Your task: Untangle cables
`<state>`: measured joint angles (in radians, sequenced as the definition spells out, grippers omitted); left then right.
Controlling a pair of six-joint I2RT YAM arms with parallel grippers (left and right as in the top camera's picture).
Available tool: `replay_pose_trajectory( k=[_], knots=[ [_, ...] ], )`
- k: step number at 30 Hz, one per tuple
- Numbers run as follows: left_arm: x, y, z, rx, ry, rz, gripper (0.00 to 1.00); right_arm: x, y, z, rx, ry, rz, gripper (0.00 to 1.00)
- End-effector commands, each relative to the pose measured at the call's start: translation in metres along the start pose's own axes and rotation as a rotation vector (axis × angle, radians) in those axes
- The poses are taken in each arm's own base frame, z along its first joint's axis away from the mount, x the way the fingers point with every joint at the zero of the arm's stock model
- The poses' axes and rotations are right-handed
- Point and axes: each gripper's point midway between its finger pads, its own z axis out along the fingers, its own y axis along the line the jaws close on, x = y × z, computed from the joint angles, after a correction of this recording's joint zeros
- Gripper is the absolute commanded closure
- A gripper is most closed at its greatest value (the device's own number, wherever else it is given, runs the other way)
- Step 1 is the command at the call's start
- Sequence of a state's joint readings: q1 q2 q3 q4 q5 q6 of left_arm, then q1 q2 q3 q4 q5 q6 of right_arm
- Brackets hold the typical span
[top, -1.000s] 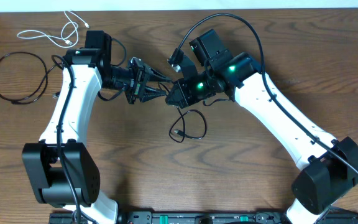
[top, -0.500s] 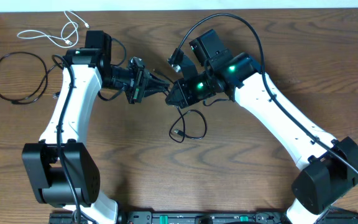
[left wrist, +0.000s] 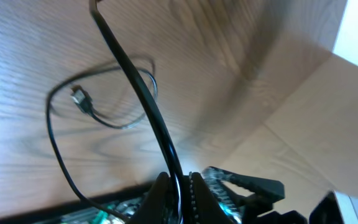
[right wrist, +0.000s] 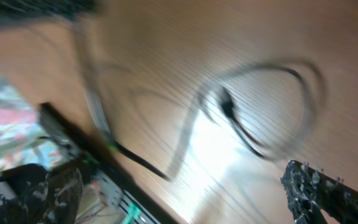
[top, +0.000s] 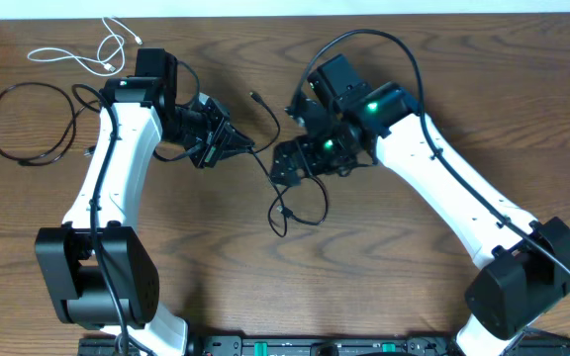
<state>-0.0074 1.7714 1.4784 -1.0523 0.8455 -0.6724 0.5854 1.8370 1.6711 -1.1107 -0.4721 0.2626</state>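
Here the left fingers point(left wrist: 166, 190) are clamped tight on a black cable point(left wrist: 137, 87), its plug end sticking out past them. The right fingers point(top: 285, 163) gape wide, holding nothing, the cable's loop near them. A white cable point(top: 77, 54) and second black cable point(top: 28, 119) lie well away.

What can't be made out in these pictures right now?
Right wrist view: motion blur smears the black cable and its plug.
Left wrist view: the left tool clamps that cable; its upper end is cut by the top edge.
Overhead: the plugs of the white cable are too small to read.
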Motion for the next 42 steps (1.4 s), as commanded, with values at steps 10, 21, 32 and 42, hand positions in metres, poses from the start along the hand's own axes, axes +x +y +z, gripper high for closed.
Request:
replay_pose_trajectory(
  k=[10,21,32,42],
  knots=[
    [-0.014,-0.069,-0.142,-0.087,-0.647,0.403,0.92,-0.006,-0.092,-0.046,0.188,-0.050,0.205,0.01],
    [-0.003,-0.200,-0.272,0.296,-1.215,0.724,0.93,-0.007,-0.097,-0.048,0.194,-0.058,0.213,0.01],
    [-0.079,-0.193,-0.235,0.077,-1.248,0.808,0.92,-0.008,-0.094,-0.047,0.195,-0.061,0.201,0.01],
    [-0.021,-0.151,-0.285,-0.029,-1.321,0.709,0.93,-0.007,-0.089,-0.044,0.192,-0.054,0.179,0.01]
  ],
)
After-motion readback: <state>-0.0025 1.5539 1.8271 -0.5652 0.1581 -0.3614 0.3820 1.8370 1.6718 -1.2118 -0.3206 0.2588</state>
